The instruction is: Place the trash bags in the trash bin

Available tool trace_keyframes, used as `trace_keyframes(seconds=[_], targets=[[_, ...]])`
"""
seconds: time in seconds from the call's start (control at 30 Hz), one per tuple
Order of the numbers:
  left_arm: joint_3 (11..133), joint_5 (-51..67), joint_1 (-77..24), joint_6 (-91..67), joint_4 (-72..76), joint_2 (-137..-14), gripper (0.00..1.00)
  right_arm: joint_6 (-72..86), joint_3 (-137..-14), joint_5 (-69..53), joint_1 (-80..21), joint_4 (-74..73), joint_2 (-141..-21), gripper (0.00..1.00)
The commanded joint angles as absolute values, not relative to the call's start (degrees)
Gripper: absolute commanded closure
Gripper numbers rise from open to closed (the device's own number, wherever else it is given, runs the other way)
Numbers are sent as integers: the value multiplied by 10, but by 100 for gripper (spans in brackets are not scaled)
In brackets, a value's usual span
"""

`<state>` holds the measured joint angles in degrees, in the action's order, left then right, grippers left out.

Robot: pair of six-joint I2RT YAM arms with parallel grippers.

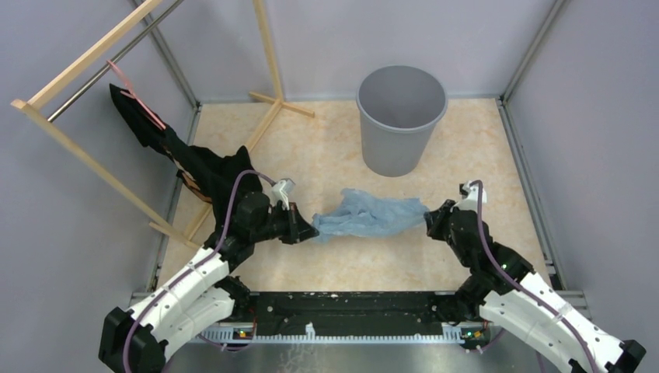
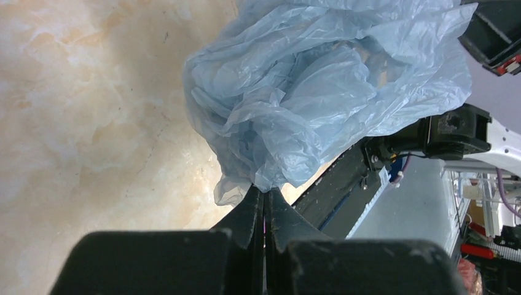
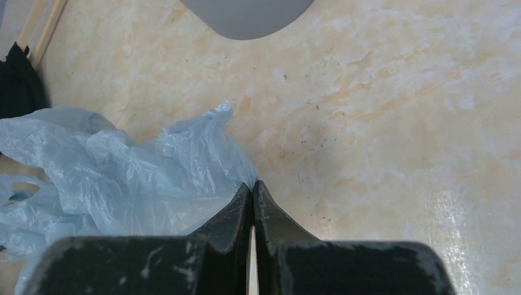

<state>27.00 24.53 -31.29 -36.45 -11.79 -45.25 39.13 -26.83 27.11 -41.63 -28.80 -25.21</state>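
Between the two arms, near the middle of the table (image 1: 482, 155), the trash bag (image 1: 369, 214) is stretching from left to right as a crumpled, pale-blue band of film. At its left end the left gripper (image 1: 309, 231) is clenching a twist of the plastic; in the left wrist view its fingers (image 2: 246, 215) are pressing flat together, and the film is bunching up and billowing out right at their tips. At the right end the right gripper (image 1: 427, 217) is meeting the bag's other edge. In the right wrist view its jaws are standing almost together with only a sliver of light between them, and a thin fold of film seems to be caught there, though the view is too tight to be sure how much. Whether the bag's middle is touching the table or hanging just above it I cannot tell.

Farther back, well apart from the bag, the trash bin (image 1: 396, 148) is standing upright on the table, grey and round, its mouth open. Over on the far left a black cloth (image 1: 206, 175) is draping down from a wooden rack (image 1: 78, 62).
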Motion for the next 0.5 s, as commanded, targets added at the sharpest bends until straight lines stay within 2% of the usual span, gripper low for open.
trace_keyframes(seconds=[0.0, 0.13, 0.17, 0.27, 0.3, 0.4, 0.47], targets=[[289, 270, -314, -352, -132, -461, 100, 401, -303, 303, -420, -296, -277, 100], [295, 281, -314, -343, -143, -460, 100, 417, -321, 313, -420, -316, -293, 100], [296, 284, -314, -338, -144, -458, 94, 430, -327, 318, -420, -322, -292, 100], [296, 289, -314, -321, -148, -452, 71, 458, -340, 332, -420, -341, -276, 100], [297, 290, -314, -319, -148, -451, 59, 453, -341, 324, -420, -335, -268, 100], [302, 299, -314, -317, -138, -448, 31, 441, -338, 290, -420, -308, -256, 100], [308, 322, -314, -318, -113, -451, 16, 426, -334, 248, -420, -281, -257, 100]])
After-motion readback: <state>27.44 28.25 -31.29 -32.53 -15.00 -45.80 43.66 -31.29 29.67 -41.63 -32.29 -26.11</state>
